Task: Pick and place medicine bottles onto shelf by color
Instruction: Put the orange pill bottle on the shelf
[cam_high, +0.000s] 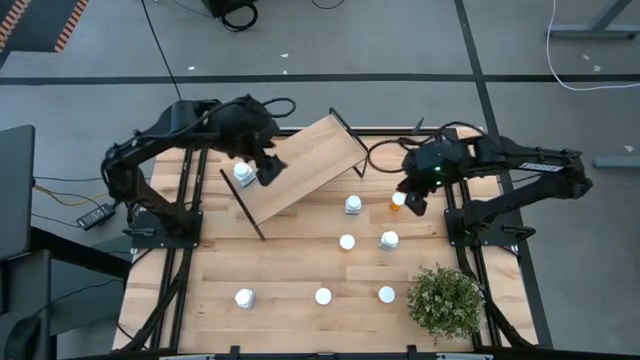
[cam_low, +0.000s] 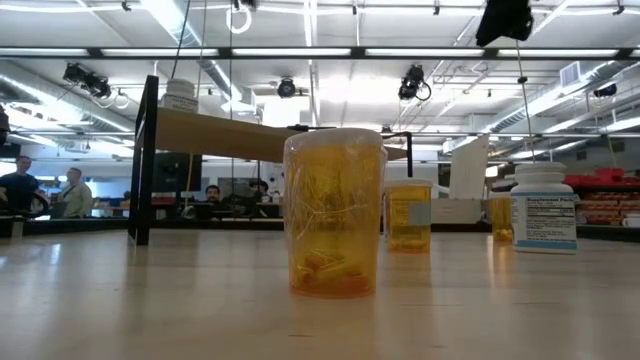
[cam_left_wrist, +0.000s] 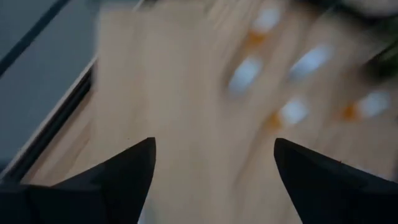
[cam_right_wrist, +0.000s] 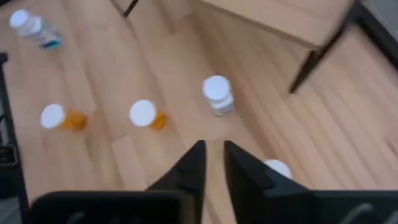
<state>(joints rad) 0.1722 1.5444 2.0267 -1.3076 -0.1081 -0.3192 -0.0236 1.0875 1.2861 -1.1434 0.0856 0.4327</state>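
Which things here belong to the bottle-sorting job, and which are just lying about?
Job:
- small white-capped medicine bottles, e.g. white-bodied and orange-bodied
- slanted light-wood shelf on black frame
- left gripper, above the shelf
- right gripper

Lying about:
- green potted plant

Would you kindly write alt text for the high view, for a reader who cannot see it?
The left gripper hovers beside a white bottle on the slanted shelf, while the right gripper moves high above the table near an orange bottle. Six more bottles and a potted plant stand on the table.
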